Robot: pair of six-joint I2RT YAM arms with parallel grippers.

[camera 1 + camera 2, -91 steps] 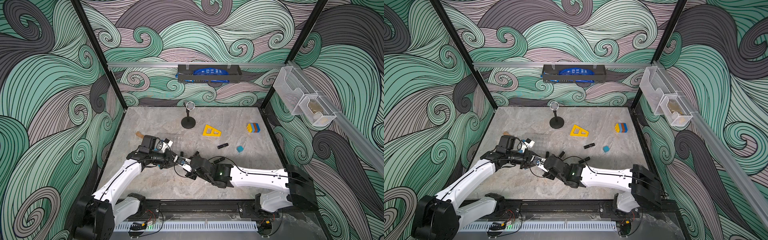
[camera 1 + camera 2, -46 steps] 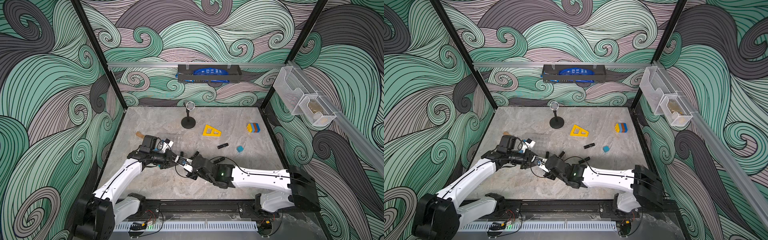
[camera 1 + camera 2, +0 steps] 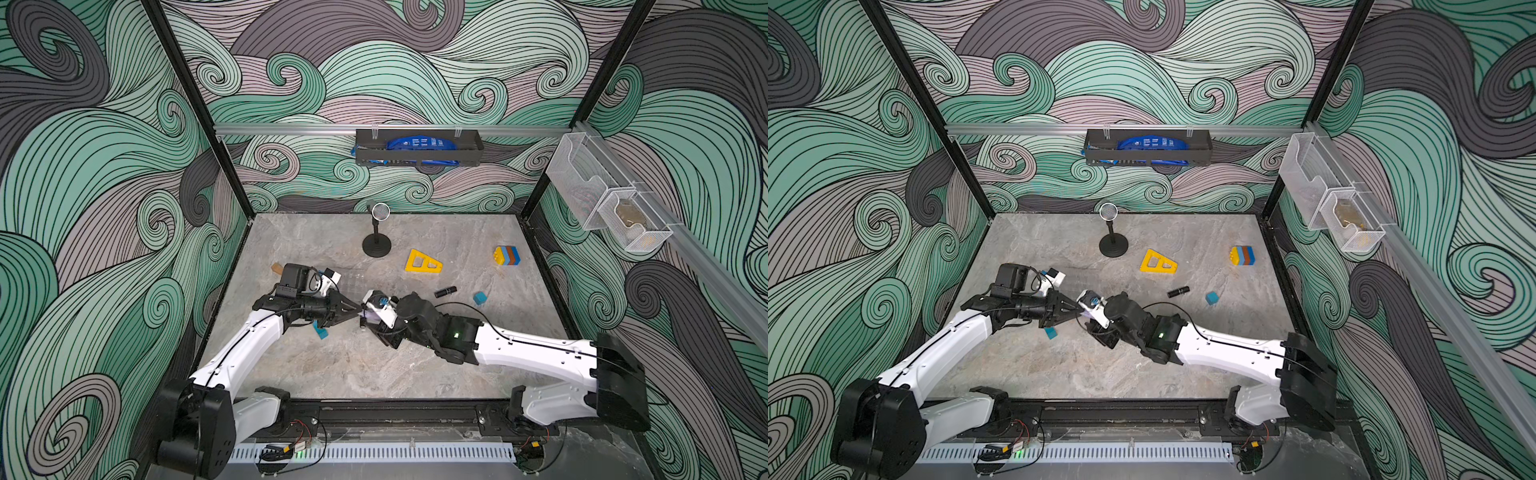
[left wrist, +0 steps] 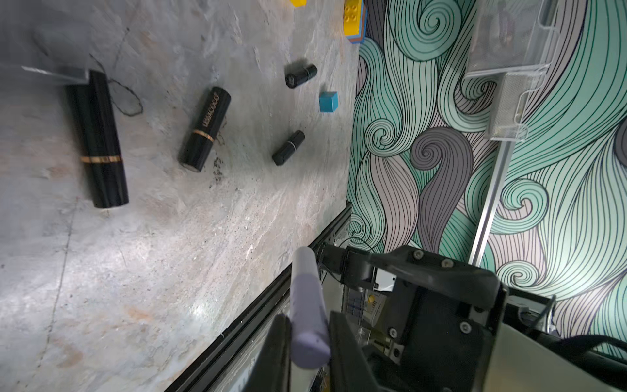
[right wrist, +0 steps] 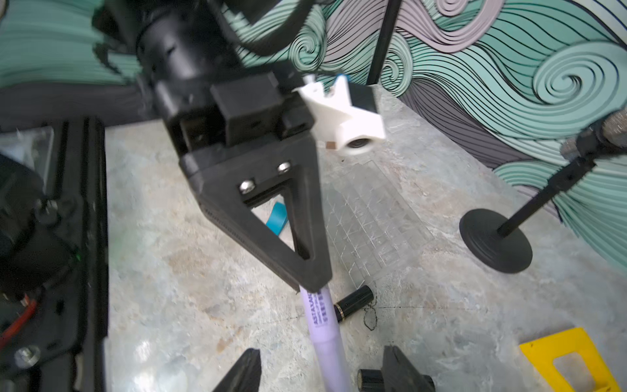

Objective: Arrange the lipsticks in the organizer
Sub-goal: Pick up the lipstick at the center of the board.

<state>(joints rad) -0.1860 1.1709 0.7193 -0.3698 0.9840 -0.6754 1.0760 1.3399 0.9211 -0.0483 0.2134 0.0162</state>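
Left gripper (image 5: 310,283) clenched on lilac tube (image 5: 325,334); right gripper (image 5: 322,354) released; lipsticks (image 4: 205,130) on desk (image 4: 169,254).
The left gripper grasps one end of the lilac tube near the desk centre. The right gripper jaws stand apart, its fingers (image 5: 249,370) either side of the tube's other end. Four lipsticks lie flat on the desk, outside the organizer (image 5: 373,217), which sits left of the desk centre. One lipstick (image 5: 354,300) lies just beside an organizer corner; another lipstick (image 3: 445,291) lies toward the right edge, near a blue cube (image 3: 479,297).
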